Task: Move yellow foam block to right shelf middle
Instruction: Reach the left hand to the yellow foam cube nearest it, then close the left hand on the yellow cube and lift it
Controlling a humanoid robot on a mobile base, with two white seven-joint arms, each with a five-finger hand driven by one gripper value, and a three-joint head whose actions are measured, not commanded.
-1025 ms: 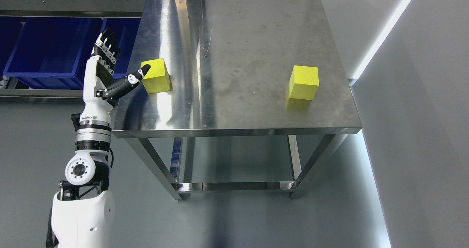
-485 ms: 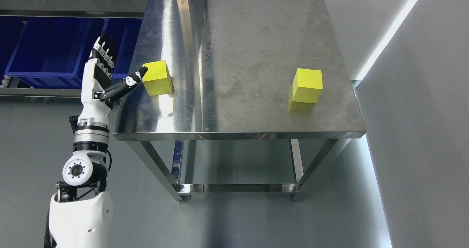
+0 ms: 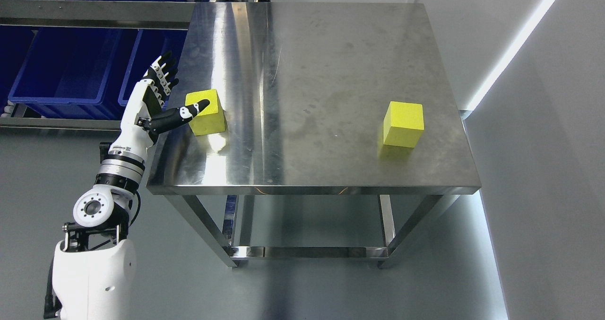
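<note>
Stainless steel makes up the table [image 3: 312,74], whose brushed top fills the middle of the head view and shows smears and bright reflections. Two yellow foam cubes rest on it. The yellow foam block [image 3: 208,112] sits close to the table's left edge, roughly midway between its far and near edges, with a pale reflection just in front of it on the metal. The second yellow block [image 3: 403,124] stands near the right edge, well apart from the first, and nothing touches it.

The left hand [image 3: 156,103] rises on its white arm from the lower left corner of the picture and hovers at the table's left edge. Its fingers [image 3: 162,74] are stretched out and spread, pointing away toward the far side, and they grasp nothing. The black thumb [image 3: 186,114] reaches sideways over the edge, its tip overlapping the top face of the yellow foam block; whether it truly touches cannot be told.

Beyond the left edge, blue bins [image 3: 71,69] sit on a metal rack [image 3: 94,20].
</note>
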